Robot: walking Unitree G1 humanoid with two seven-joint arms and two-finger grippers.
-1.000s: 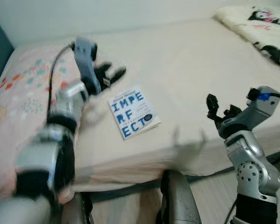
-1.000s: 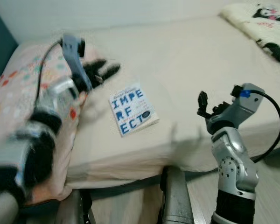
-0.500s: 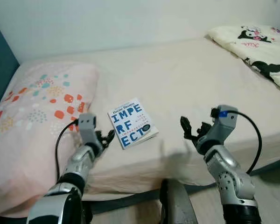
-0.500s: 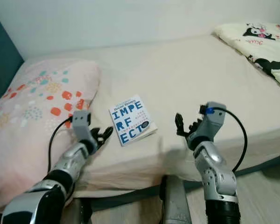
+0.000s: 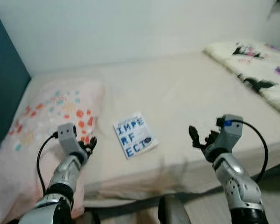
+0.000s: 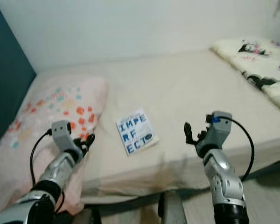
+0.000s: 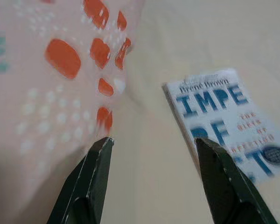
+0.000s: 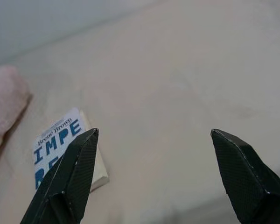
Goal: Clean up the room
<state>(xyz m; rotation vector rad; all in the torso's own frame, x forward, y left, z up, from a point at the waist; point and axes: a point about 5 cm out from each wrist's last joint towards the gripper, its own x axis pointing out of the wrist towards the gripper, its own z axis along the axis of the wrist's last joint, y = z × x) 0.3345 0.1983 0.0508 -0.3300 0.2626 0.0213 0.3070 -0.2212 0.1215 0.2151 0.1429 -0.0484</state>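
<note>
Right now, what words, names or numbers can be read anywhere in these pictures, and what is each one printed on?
"Brené Brown": top of the book cover on the bed.
"IMPE / RF / ECT": large blue letters on the same cover.
Small orange lines beside the letters and the round blue seal: too blurred to read.
Blanket with cartoon figures: pink lettering too small to read.

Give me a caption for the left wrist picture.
Open left gripper hovers between a spotted pillow and a book on the bed.

We are seeing a book (image 5: 135, 135) lying on the bed (image 5: 186, 88), a pillow (image 5: 46, 121) sitting to its left and a blanket (image 5: 256, 70) lying far to the right.
</note>
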